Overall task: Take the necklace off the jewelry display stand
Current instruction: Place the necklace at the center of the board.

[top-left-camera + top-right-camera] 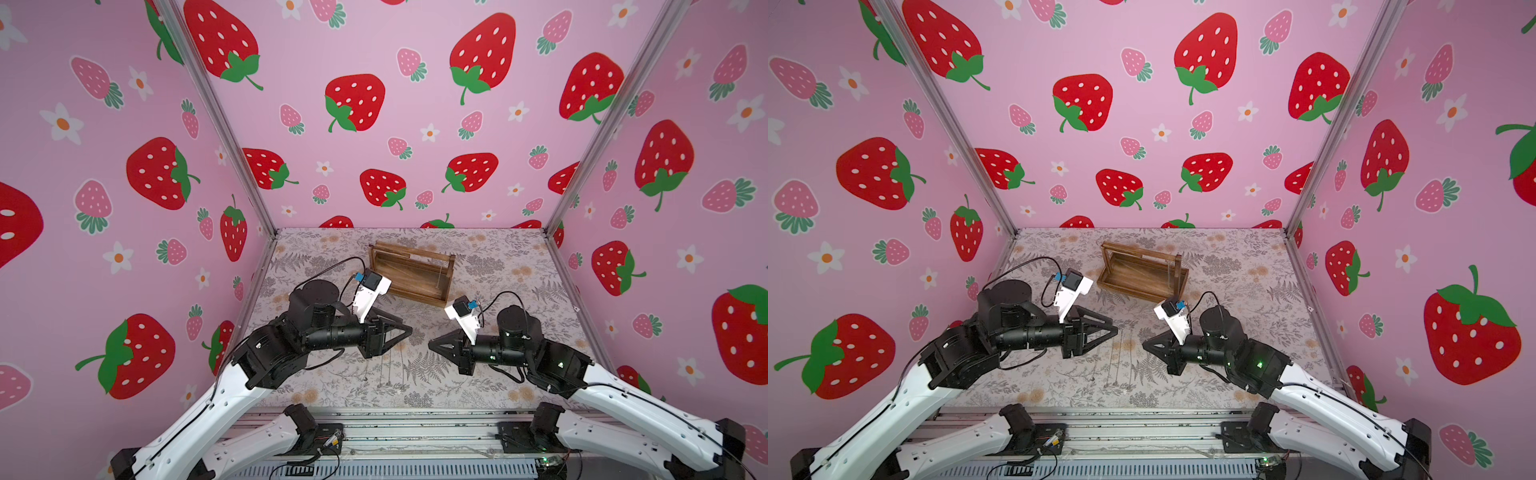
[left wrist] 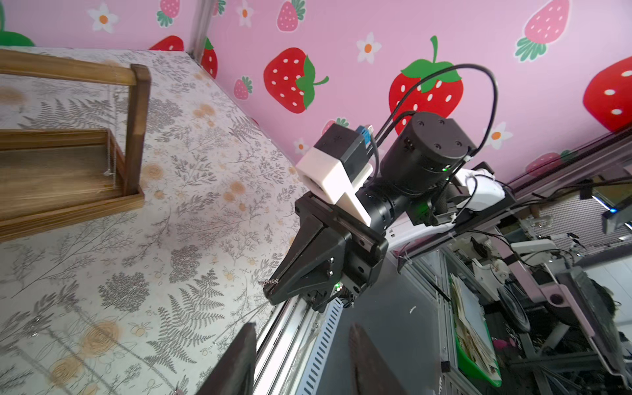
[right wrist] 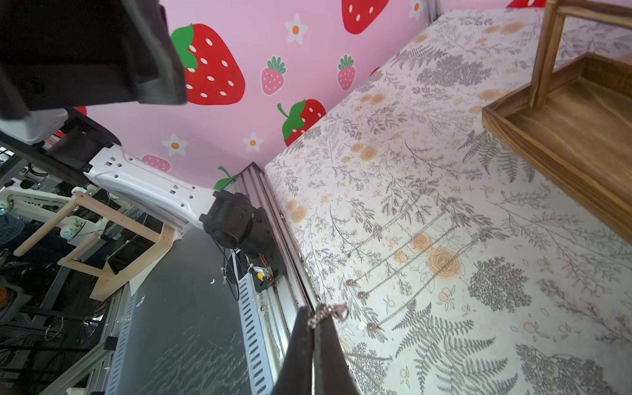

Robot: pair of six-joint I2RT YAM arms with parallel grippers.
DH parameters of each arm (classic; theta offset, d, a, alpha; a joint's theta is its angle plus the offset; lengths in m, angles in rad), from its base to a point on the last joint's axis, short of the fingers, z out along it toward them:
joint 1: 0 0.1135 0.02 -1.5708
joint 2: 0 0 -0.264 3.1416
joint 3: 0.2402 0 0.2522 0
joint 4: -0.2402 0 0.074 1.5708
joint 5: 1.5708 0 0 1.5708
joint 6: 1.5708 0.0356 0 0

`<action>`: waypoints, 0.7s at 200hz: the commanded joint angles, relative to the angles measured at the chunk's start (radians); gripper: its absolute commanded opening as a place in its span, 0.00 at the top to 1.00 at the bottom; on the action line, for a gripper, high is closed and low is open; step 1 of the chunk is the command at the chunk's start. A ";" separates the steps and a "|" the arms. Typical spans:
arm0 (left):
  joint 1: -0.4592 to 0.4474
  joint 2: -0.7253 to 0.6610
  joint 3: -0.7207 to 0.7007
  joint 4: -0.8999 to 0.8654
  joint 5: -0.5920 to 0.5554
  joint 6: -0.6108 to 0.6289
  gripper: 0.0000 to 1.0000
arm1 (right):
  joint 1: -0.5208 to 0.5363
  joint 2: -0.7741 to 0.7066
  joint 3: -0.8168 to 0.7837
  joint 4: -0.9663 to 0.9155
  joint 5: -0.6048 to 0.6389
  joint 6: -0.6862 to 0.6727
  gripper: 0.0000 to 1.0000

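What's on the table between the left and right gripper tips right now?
Only thin chains lying on the mat, roughly under the gap between the left gripper and the right gripper, which pinches a chain end. This is clearest in the right wrist view.

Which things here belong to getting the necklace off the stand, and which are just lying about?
Job: jewelry display stand; thin chain hanging from its top bar; chain end pinched in the shut right gripper; open left gripper.
Lying about: chains with pendants flat on the floral table cover.
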State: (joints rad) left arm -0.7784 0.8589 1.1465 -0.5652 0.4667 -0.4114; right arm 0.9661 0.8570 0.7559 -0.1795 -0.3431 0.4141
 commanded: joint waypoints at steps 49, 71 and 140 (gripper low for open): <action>-0.002 -0.187 -0.185 -0.043 -0.218 0.021 0.54 | 0.026 0.160 -0.128 0.189 -0.080 0.176 1.00; -0.002 -0.209 -0.209 -0.052 -0.235 0.020 0.54 | 0.044 0.169 -0.139 0.204 -0.067 0.183 1.00; -0.003 -0.200 -0.224 -0.040 -0.229 0.022 0.54 | 0.066 0.135 -0.151 0.196 -0.048 0.192 1.00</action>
State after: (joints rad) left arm -0.7792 0.6594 0.9237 -0.6102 0.2459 -0.3973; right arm 1.0195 1.0199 0.6136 -0.0013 -0.3920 0.5938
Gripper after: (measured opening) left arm 0.456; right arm 0.040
